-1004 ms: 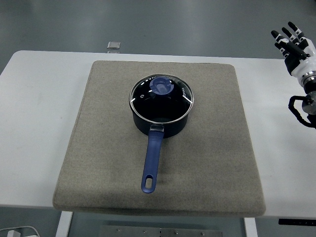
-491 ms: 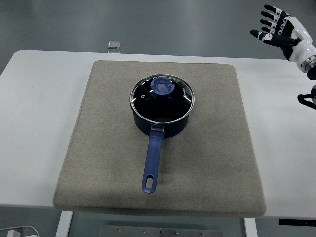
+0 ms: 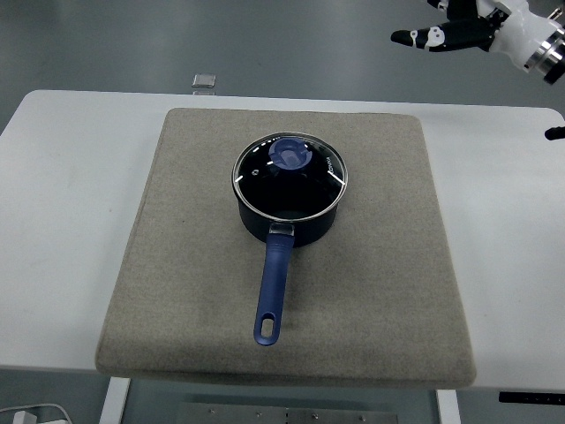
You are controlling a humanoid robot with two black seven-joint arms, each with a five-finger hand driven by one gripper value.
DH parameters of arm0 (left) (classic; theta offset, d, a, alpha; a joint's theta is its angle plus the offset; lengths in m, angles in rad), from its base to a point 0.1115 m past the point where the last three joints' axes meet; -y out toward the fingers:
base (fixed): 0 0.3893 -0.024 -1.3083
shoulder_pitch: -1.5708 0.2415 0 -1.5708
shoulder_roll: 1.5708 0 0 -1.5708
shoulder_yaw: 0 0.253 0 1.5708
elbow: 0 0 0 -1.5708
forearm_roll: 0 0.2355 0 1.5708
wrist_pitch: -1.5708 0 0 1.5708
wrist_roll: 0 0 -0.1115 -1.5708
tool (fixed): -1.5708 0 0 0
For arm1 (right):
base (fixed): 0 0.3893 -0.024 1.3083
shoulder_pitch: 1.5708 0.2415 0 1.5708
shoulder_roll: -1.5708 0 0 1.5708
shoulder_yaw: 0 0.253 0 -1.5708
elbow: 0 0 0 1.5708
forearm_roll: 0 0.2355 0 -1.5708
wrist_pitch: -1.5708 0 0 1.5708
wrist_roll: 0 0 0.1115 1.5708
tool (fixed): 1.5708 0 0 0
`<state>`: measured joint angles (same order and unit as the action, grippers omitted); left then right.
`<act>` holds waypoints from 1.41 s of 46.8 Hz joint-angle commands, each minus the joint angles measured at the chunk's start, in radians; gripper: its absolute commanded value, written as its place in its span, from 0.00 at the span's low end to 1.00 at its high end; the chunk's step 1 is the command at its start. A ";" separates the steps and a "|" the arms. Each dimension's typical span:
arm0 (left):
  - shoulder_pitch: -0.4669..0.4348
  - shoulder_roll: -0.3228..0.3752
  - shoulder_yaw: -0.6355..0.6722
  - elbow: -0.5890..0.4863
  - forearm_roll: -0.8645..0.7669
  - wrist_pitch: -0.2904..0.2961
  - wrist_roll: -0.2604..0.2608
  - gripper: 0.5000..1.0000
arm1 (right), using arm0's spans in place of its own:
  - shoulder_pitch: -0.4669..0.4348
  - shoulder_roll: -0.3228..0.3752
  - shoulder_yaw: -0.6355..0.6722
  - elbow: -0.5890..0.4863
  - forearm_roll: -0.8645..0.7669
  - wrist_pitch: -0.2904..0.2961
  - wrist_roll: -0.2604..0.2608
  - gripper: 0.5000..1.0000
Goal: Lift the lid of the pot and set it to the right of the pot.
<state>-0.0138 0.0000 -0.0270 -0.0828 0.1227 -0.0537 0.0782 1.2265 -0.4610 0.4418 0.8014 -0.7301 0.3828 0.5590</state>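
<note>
A dark blue pot point(image 3: 289, 216) stands in the middle of a grey mat point(image 3: 371, 265), its long blue handle point(image 3: 273, 290) pointing toward the near edge. A glass lid point(image 3: 289, 177) with a blue knob point(image 3: 289, 155) sits closed on the pot. My right hand point(image 3: 452, 28) is high at the top right corner, beyond the table's far edge, fingers spread and holding nothing, pointing left. It is far up and to the right of the pot. My left arm is out of view.
The white table point(image 3: 62, 194) extends around the mat on both sides. A small grey square object point(image 3: 204, 81) lies at the table's far edge, left of centre.
My right hand has risen from the right edge and swung up and leftward to the top right corner, fingers now pointing left. The pot and lid have not moved.
</note>
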 commanded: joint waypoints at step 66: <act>0.000 0.000 -0.001 0.000 0.000 0.000 0.000 1.00 | -0.058 0.124 -0.133 0.180 -0.669 -0.170 0.052 0.83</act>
<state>-0.0140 0.0000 -0.0266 -0.0828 0.1227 -0.0537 0.0782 1.1787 -0.3430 0.3091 0.9849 -1.3948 0.2187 0.6110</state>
